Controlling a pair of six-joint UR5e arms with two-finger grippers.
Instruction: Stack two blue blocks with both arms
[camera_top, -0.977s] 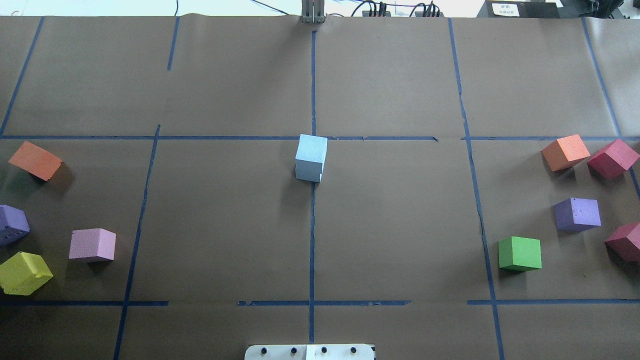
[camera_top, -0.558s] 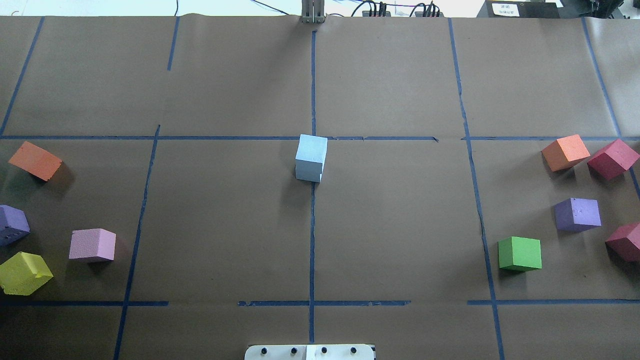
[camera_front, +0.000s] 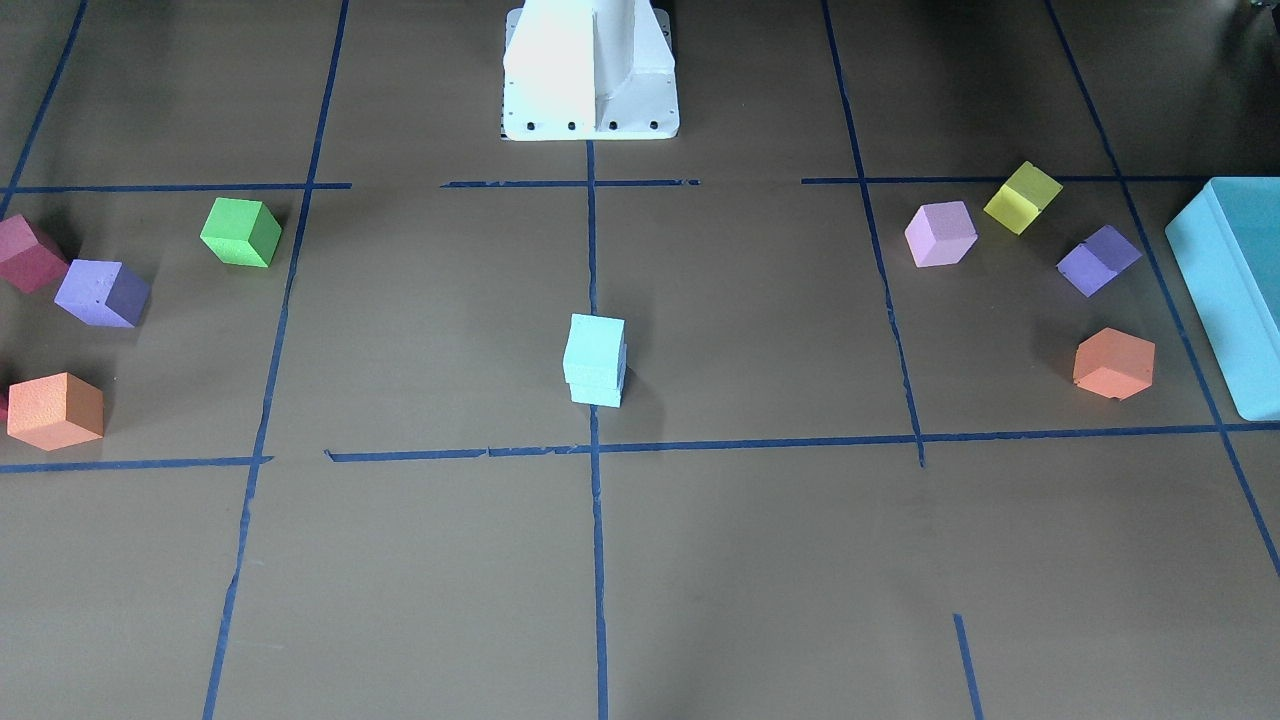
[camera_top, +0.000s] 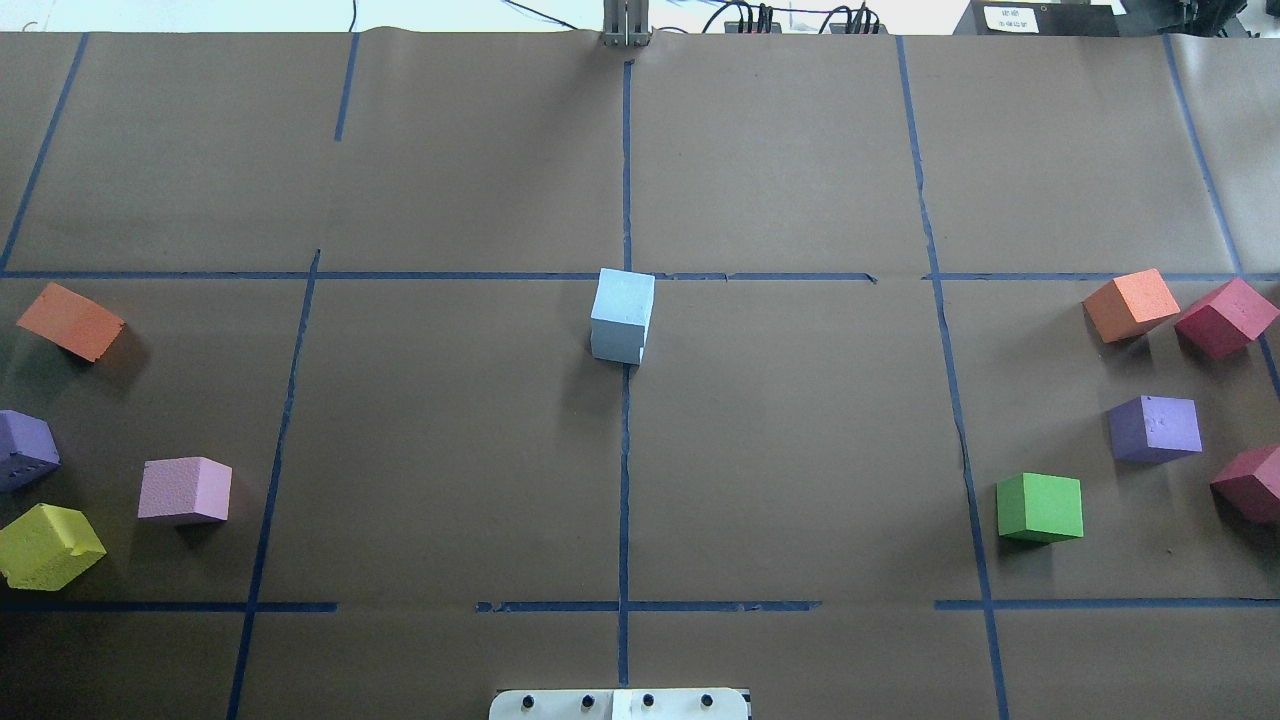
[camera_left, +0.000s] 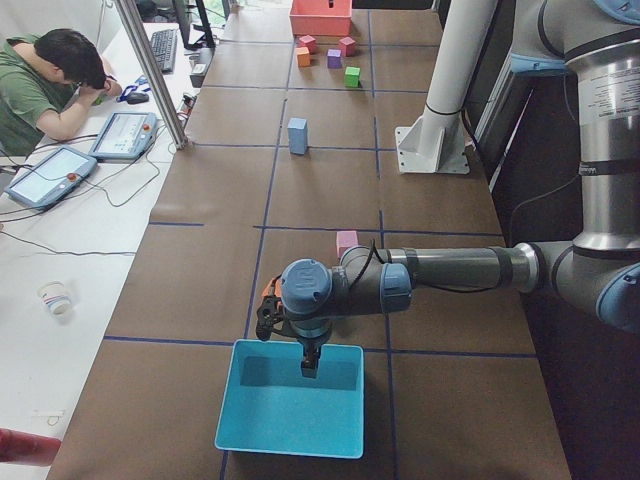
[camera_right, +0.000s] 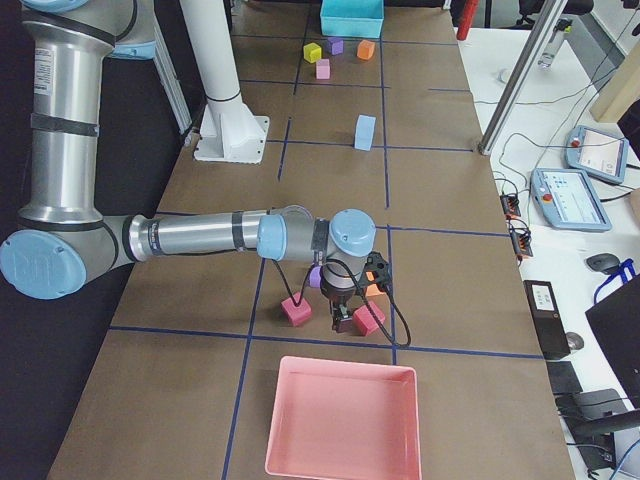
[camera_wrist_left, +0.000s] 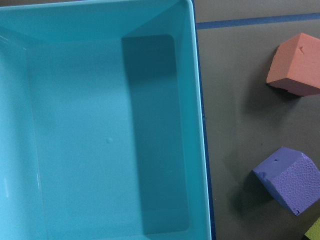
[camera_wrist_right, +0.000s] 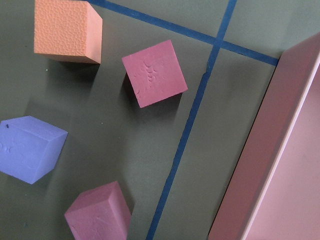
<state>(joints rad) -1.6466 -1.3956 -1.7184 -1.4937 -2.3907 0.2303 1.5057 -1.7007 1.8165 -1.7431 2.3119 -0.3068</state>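
Note:
The two light-blue blocks stand stacked, one on the other, at the table's middle on the blue centre line (camera_front: 596, 360); the stack also shows in the overhead view (camera_top: 622, 315) and the left side view (camera_left: 297, 135). The upper block sits slightly offset on the lower one. No gripper is near the stack. My left gripper (camera_left: 310, 368) hangs over the teal box (camera_left: 290, 400) at the table's left end. My right gripper (camera_right: 345, 322) hangs over the dark red cubes (camera_right: 368, 318) by the pink tray (camera_right: 340, 420). I cannot tell whether either is open or shut.
Orange (camera_top: 70, 320), purple (camera_top: 25, 448), pink (camera_top: 185, 490) and yellow (camera_top: 48, 545) cubes lie at the left. Orange (camera_top: 1130, 303), dark red (camera_top: 1225, 317), purple (camera_top: 1155, 428) and green (camera_top: 1040, 507) cubes lie at the right. The white base pedestal (camera_front: 590, 70) stands behind the stack.

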